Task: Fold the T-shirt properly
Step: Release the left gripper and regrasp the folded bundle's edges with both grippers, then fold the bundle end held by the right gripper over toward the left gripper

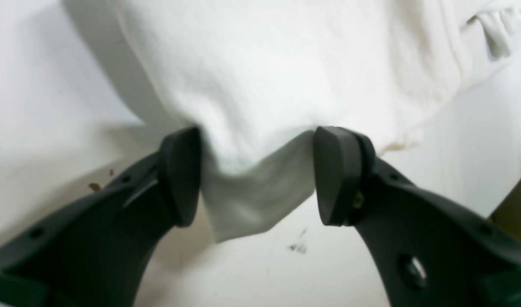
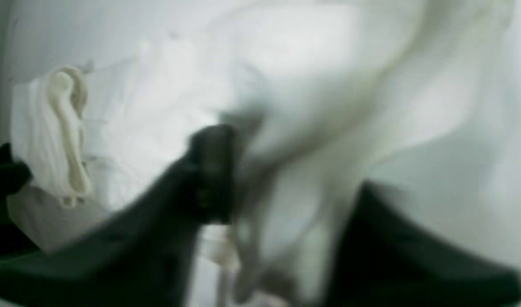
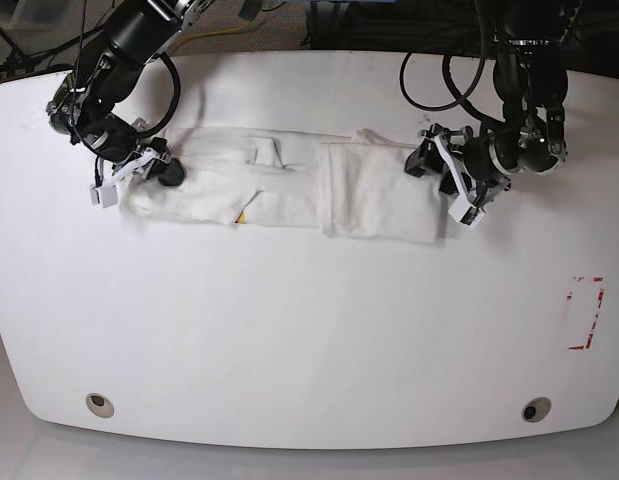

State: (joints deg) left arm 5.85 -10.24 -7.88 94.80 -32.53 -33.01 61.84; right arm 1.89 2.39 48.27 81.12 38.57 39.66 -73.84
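Base view hides both grips; wrist views show left claw (image 1: 257, 175) open around T-shirt (image 1: 260, 76), right unclear.

base: overhead, far | wrists: close, facing T-shirt (image 3: 289, 190) | shared: T-shirt

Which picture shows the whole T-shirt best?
The base view: the T-shirt lies there as a long folded strip on the table, end to end. The left wrist view shows only one edge between the left hand; the right wrist view is blurred white cloth.
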